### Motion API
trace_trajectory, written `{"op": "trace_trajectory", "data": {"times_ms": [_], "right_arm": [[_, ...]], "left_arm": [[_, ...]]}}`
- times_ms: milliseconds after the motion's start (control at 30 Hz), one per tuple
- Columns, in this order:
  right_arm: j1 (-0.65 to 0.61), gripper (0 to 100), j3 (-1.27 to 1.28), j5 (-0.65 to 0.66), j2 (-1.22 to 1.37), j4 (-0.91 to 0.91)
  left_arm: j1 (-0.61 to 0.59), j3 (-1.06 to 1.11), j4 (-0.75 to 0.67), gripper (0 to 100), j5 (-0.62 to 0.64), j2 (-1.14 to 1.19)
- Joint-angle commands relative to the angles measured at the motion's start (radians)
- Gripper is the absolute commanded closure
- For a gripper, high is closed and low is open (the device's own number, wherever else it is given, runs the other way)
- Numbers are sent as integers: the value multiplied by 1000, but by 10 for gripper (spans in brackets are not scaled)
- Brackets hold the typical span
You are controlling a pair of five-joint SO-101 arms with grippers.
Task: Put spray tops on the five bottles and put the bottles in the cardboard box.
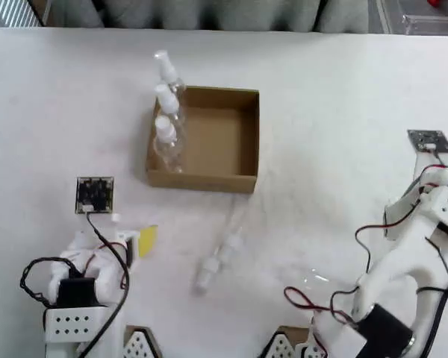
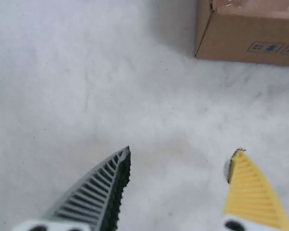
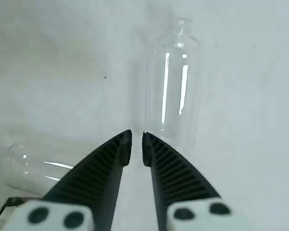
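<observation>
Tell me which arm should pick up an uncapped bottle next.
Right. The right hand points straight at an uncapped bottle lying on the table just ahead. The left hand, open, hangs over bare table near the cardboard box.

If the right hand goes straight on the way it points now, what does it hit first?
Most likely the clear uncapped bottle lying on the table just ahead of the right hand. The bottle sits slightly off the hand's line, so it may only graze the near end.
</observation>
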Motion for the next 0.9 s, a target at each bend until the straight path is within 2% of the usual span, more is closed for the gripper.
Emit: {"op": "trace_trajectory", "data": {"times_ms": [0, 100, 233, 333, 400, 467, 633, 867], "right_arm": [[15, 979, 80, -9, -113, -4], [19, 979, 170, -12, -211, 7], [19, 979, 342, -86, -351, -13], [19, 979, 486, -181, -444, -145], [22, 979, 548, -242, -499, -237], [47, 979, 603, -278, -538, -311], [74, 974, 692, -379, -565, -449], [71, 974, 713, -450, -565, -512]], "left_arm": [[-10, -8, -28, 691, -8, -13], [-5, -15, -28, 691, -8, -13], [-4, -100, 9, 691, -8, -13], [-1, -207, 60, 691, -17, -10], [28, -273, 112, 691, -80, -8], [73, -333, 167, 691, -124, -8], [226, -448, 239, 691, -127, -7], [478, -489, 241, 691, -126, -7]]}}
